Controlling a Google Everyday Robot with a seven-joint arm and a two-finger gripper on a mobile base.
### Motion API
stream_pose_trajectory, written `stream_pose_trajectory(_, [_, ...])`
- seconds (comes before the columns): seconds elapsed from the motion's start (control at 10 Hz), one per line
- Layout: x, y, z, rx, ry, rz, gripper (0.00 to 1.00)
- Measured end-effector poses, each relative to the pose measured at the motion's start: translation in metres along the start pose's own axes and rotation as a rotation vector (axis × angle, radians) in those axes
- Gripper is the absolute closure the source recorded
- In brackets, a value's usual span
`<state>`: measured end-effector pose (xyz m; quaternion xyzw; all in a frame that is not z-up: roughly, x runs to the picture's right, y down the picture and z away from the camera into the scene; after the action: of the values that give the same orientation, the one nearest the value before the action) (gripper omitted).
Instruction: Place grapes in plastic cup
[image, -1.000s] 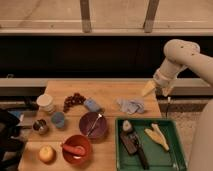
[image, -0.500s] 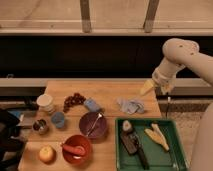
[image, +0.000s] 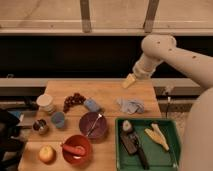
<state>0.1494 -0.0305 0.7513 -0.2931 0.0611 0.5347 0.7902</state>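
Note:
The grapes (image: 74, 100), a small dark reddish-purple bunch, lie on the wooden table (image: 107, 91) at the left. The light-blue plastic cup (image: 58, 119) stands just in front of them and slightly left, upright. My gripper (image: 130, 81), with yellowish tips, hangs from the white arm (image: 159, 49) over the table's back edge, right of centre. It is well to the right of the grapes and the cup, and holds nothing that I can see.
A white cup (image: 46, 103) and a metal cup (image: 40, 126) stand at the left. In front are a purple bowl (image: 93, 125), a red bowl (image: 76, 148) and an apple (image: 47, 154). A crumpled blue cloth (image: 131, 105) lies mid-right. A green tray (image: 162, 156) holds utensils.
The arm and gripper have moved left and slightly up along the table's back edge. The objects on the table have not moved.

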Motion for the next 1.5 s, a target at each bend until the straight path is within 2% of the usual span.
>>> stream_pose_trajectory(0.3, [-0.05,0.051,-0.003,-0.009,-0.062,-0.132,0.2])
stream_pose_trajectory(0.5, [-0.048,0.044,-0.005,0.002,-0.06,-0.128,0.2])
stream_pose_trajectory(0.8, [-0.048,0.046,-0.004,-0.001,-0.059,-0.13,0.2])
stream_pose_trajectory(1.1, [-0.058,0.058,-0.001,-0.01,-0.097,-0.184,0.2])
stream_pose_trajectory(1.2, [-0.066,0.069,0.003,-0.012,-0.115,-0.209,0.2])
stream_pose_trajectory(1.5, [-0.104,0.13,0.023,-0.043,-0.152,-0.32,0.2])
